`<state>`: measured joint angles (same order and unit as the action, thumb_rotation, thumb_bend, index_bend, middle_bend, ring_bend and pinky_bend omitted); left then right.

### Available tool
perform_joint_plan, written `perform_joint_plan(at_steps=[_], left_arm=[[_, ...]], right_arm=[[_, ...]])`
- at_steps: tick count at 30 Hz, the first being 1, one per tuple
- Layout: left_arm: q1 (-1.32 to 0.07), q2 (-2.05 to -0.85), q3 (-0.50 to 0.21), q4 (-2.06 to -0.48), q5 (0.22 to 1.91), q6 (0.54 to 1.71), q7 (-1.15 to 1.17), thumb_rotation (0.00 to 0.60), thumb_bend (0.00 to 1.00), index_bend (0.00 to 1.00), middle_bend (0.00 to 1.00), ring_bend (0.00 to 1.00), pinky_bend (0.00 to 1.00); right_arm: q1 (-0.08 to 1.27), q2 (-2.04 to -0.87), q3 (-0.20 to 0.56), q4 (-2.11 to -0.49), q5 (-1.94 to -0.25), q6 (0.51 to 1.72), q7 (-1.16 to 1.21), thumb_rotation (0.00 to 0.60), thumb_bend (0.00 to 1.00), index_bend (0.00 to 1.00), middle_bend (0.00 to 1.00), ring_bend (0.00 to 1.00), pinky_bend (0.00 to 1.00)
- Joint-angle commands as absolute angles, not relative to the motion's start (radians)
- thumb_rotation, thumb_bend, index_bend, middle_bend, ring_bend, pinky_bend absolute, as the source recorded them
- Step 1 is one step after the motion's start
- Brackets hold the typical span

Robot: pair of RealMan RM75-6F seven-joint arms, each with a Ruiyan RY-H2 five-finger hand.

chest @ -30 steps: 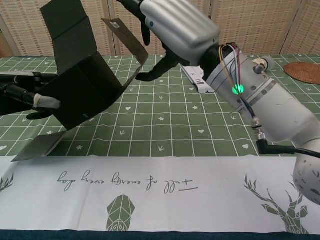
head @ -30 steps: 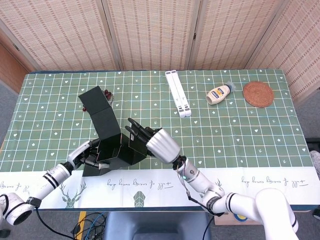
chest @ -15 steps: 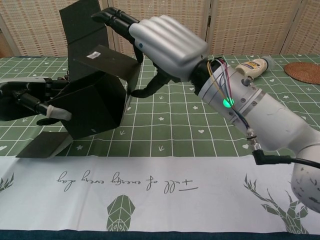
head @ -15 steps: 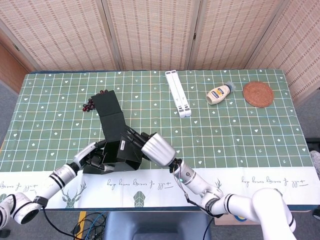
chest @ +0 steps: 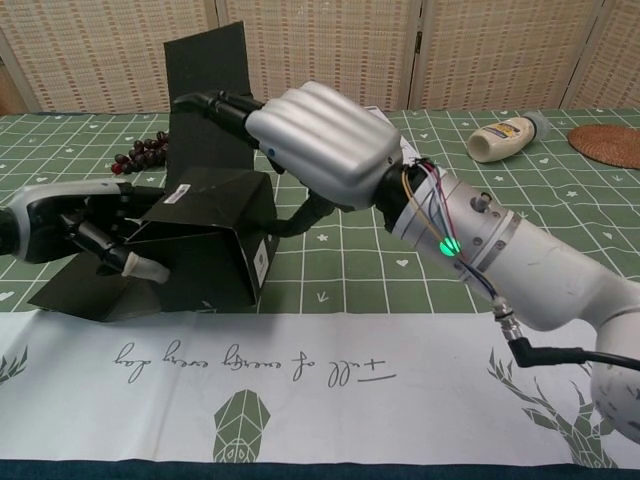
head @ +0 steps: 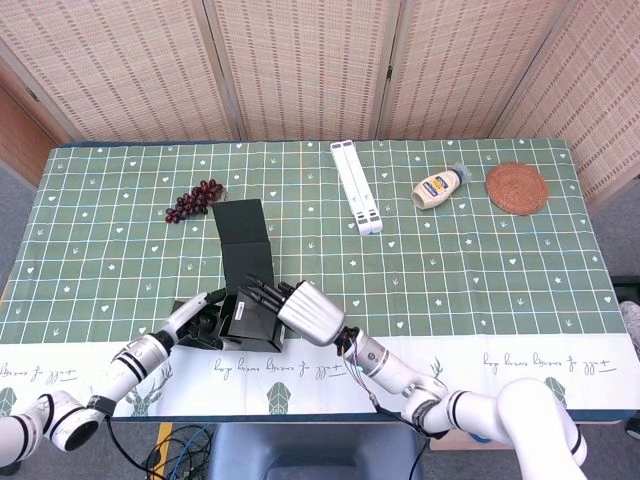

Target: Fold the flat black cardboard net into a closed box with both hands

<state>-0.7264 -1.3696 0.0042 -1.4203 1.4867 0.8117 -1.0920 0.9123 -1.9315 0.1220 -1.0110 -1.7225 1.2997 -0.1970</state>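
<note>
Cardboard net point(chest: 205, 255) half folded at the near table edge, one long flap standing up behind. Left hand point(chest: 85, 228) gripping its left side, fingers curled against the panel. Right hand point(chest: 315, 150) held above the top flap, fingers together, thumb underneath. Farther back: grapes point(head: 195, 198), white stand point(head: 356, 186), sauce bottle point(head: 438, 187), woven coaster point(head: 517, 187)

We are seeing a black box point(head: 243, 290), a green white-gridded worktop point(head: 480, 250) cloth, dark red grapes point(head: 195, 199), a brown woven coaster point(head: 517, 187), and silver robot hands point(chest: 325, 145).
</note>
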Motion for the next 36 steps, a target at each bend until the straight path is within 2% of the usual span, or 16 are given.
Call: perform_joint_plan(at_steps=[1, 10, 15, 23, 29, 36], left_arm=[[-0.725, -1.405, 0.001, -1.402, 1.473, 0.803, -1.041, 0.6, 0.08, 0.24, 0.24, 0.58, 0.81], [-0.71, -1.484, 0.002, -1.349, 1.457, 0.816, -0.882, 0.6, 0.08, 0.24, 0.24, 0.57, 0.81], [-0.702, -1.507, -0.001, -1.329, 1.453, 0.826, -0.826, 0.6, 0.08, 0.24, 0.24, 0.57, 0.81], [-0.696, -1.514, -0.01, -1.331, 1.446, 0.83, -0.786, 0.6, 0.08, 0.23, 0.23, 0.56, 0.81], [-0.697, -1.506, -0.015, -1.341, 1.447, 0.822, -0.793, 0.6, 0.08, 0.18, 0.18, 0.56, 0.81], [-0.701, -1.5, -0.019, -1.35, 1.451, 0.813, -0.799, 0.6, 0.08, 0.15, 0.17, 0.55, 0.81]], right_arm=[[0.907, -1.958, 0.093, -0.975, -1.74, 1.294, -0.207, 0.6, 0.21, 0.0, 0.1, 0.56, 0.96], [0.891, -2.016, 0.047, -0.876, -1.758, 1.29, -0.158, 0.6, 0.22, 0.0, 0.13, 0.58, 0.96], [0.897, -2.027, 0.03, -0.842, -1.776, 1.291, -0.131, 0.6, 0.24, 0.0, 0.18, 0.61, 0.95], [0.908, -2.021, 0.019, -0.833, -1.788, 1.277, -0.119, 0.6, 0.27, 0.17, 0.28, 0.65, 0.95], [0.911, -2.01, 0.016, -0.846, -1.793, 1.275, -0.118, 0.6, 0.28, 0.19, 0.28, 0.65, 0.95], [0.911, -1.998, 0.013, -0.866, -1.793, 1.264, -0.125, 0.6, 0.28, 0.19, 0.28, 0.65, 0.95]])
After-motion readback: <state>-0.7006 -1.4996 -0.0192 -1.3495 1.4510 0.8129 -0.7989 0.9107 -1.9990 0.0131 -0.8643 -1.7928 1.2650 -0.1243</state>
